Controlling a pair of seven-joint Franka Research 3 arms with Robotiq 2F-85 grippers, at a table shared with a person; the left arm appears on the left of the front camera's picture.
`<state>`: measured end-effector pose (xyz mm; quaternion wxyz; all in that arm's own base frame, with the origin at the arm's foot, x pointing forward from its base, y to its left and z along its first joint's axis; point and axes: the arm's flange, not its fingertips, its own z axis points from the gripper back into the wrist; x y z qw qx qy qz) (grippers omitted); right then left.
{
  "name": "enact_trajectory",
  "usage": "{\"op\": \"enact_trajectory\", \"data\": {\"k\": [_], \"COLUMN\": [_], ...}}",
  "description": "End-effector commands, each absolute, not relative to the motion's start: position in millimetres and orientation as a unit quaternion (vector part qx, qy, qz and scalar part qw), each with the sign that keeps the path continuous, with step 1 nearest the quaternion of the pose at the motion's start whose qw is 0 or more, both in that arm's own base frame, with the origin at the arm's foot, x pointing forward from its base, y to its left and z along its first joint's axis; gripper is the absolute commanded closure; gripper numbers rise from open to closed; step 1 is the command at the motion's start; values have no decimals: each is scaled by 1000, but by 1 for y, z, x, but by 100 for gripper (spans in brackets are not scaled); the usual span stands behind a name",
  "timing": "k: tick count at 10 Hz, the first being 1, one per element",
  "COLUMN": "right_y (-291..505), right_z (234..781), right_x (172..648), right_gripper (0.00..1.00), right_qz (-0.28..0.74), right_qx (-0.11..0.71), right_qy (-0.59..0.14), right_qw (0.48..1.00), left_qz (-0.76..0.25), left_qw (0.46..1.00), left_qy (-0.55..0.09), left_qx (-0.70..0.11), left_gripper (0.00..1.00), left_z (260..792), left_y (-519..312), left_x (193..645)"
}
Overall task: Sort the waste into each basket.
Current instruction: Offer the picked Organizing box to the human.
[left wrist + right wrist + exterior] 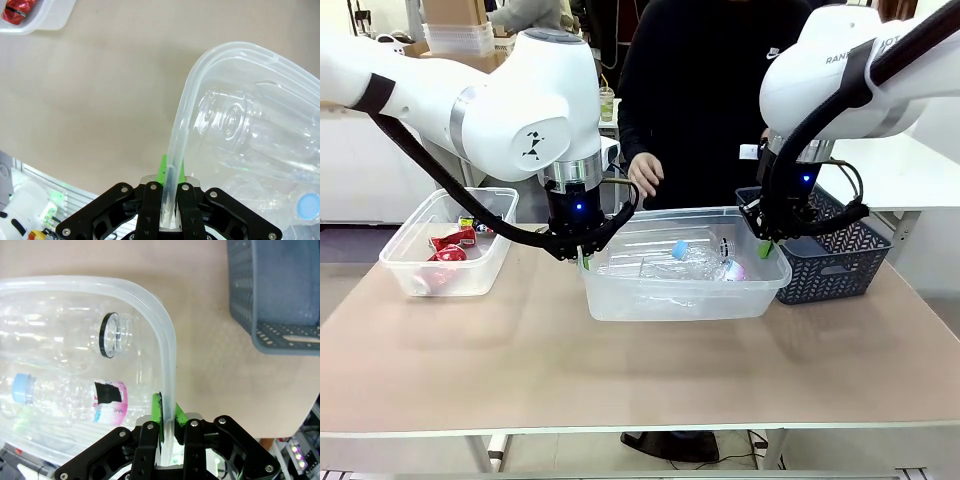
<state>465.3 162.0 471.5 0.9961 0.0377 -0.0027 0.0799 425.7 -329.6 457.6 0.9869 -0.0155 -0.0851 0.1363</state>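
A clear basket [620, 300] in the middle of the table holds several see-through plastic bottles [705, 262]. My left gripper [582, 256] is shut on its left rim, and my right gripper [767, 246] is shut on its right rim. In the left wrist view the rim [176, 150] runs between the green pads of my left gripper [169, 187]. The right wrist view shows my right gripper [167, 422] clamped on the rim [167, 360], beside an open-necked bottle [115, 335] and a pink-labelled, blue-capped bottle [107, 397]. A second clear basket [405, 262] at the left holds red cans [448, 245].
A dark blue lattice basket [840, 262] stands just right of the middle tub, close to my right gripper. A person in black stands at the far side, one hand [645, 172] above the table's back edge. Bare tabletop [640, 380] stretches along the near side.
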Motion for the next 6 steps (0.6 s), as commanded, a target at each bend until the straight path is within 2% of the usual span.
{"op": "enact_trajectory", "data": {"k": [1,2,3,5,6], "right_y": [168,168,162,168,163], "right_z": [478,478,471,483,484], "right_x": [462,462,465,527,552], "right_gripper": [95,95,95,95,95], "right_qz": [85,85,80,51,37], "right_qx": [41,41,38,69,83], "right_qy": [-1,-1,-3,-51,-74], "right_qw": [996,996,996,995,993], "left_qz": [151,136,122,135,184], "left_qw": [985,987,985,978,968], "left_qy": [-88,-85,-117,-148,-150], "left_qx": [-14,-16,-21,-51,-84], "left_gripper": [96,96,96,96,96], "left_z": [457,458,466,475,476], "left_y": [-323,-330,-336,-346,-348], "left_x": [428,426,452,516,543]}}
